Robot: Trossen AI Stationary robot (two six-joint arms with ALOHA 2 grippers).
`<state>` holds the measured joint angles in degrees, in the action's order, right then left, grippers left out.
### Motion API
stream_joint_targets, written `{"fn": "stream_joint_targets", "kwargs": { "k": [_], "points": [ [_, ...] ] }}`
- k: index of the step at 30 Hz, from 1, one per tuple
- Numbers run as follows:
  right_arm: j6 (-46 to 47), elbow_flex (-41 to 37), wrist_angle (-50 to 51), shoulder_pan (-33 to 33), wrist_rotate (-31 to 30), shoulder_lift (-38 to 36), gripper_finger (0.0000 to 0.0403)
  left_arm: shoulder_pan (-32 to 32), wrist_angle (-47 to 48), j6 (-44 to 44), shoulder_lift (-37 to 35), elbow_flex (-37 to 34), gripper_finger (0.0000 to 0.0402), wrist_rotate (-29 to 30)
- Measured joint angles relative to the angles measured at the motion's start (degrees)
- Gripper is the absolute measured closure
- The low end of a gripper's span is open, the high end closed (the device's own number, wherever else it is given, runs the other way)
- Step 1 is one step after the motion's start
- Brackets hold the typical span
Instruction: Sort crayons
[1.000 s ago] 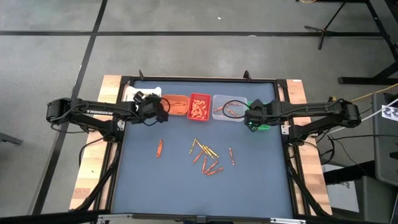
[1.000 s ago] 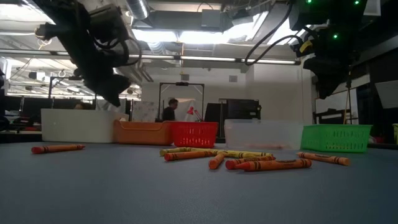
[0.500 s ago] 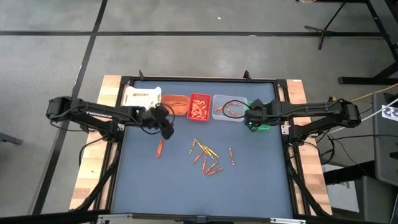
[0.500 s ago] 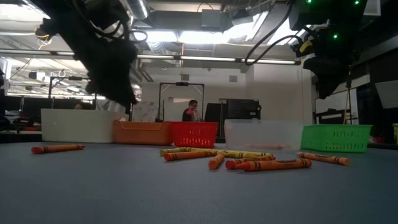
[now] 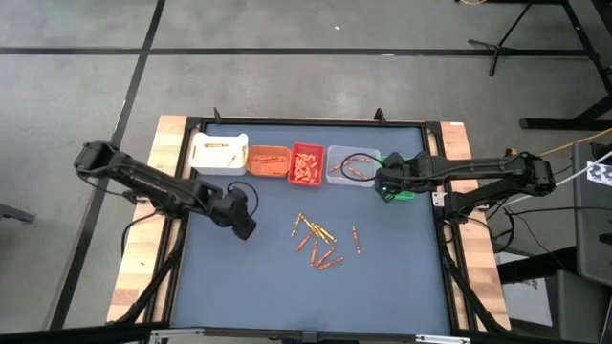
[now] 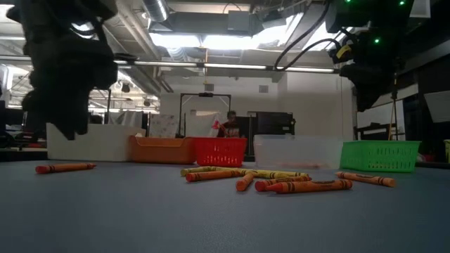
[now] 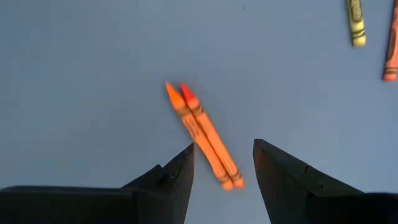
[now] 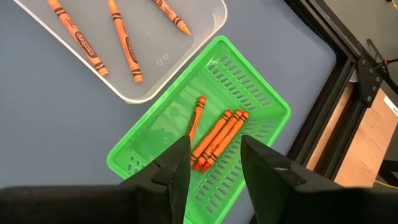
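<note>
Two orange-red crayons [image 7: 202, 134] lie side by side on the blue mat, left of the middle; they also show in the low view [image 6: 65, 168]. My left gripper [image 7: 224, 149] is open and hangs above them, its fingers standing on either side of their near ends without touching; it also shows in the high view [image 5: 241, 222]. Several more crayons [image 5: 318, 244] lie scattered at the mat's middle. My right gripper [image 8: 214, 142] is open and empty above the green bin [image 8: 261, 99], which holds several crayons.
A row of small bins stands along the far edge: white [image 5: 218, 153], orange [image 5: 269, 160], red [image 5: 306, 164], clear [image 5: 350, 164] and green [image 5: 404, 196]. The clear bin [image 8: 205, 25] holds three crayons. A person shows in the room beyond the table [image 6: 228, 126].
My left gripper has gone from beside the white and orange bins toward the table's near edge and down, and now hangs over the two crayons at the left. The crayons have not moved.
</note>
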<state>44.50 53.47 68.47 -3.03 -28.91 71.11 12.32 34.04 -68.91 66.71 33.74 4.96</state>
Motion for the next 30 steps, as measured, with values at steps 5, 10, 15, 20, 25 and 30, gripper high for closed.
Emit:
{"fn": "stream_joint_targets", "kwargs": {
  "k": [5,10,15,20,25,30],
  "points": [
    [0.0,0.0,-0.8,0.0,0.0,0.0,0.0265,4.0,-0.1,-6.9,2.6,0.0,0.0254,1.0],
    [0.0,0.0,-1.1,0.0,0.0,0.0,0.0265,5.8,-0.1,-10.5,6.7,0.0,0.0254,1.3],
    [0.0,0.0,-1.1,0.0,0.0,0.0,0.0265,5.9,-0.3,-10.7,10.2,0.0,0.0254,1.3],
    [0.0,0.0,-1.1,0.0,0.0,0.0,0.0265,5.9,-1.0,-10.7,11.5,0.1,0.0254,1.5],
    [0.0,0.0,-1.1,0.0,0.0,0.0,0.0265,5.9,-0.9,-13.5,11.6,0.1,0.0254,2.1],
    [0.0,0.0,-1.1,0.0,0.0,0.0,0.0265,5.2,-0.1,-15.0,11.7,0.0,0.0254,3.6]
  ]
}}
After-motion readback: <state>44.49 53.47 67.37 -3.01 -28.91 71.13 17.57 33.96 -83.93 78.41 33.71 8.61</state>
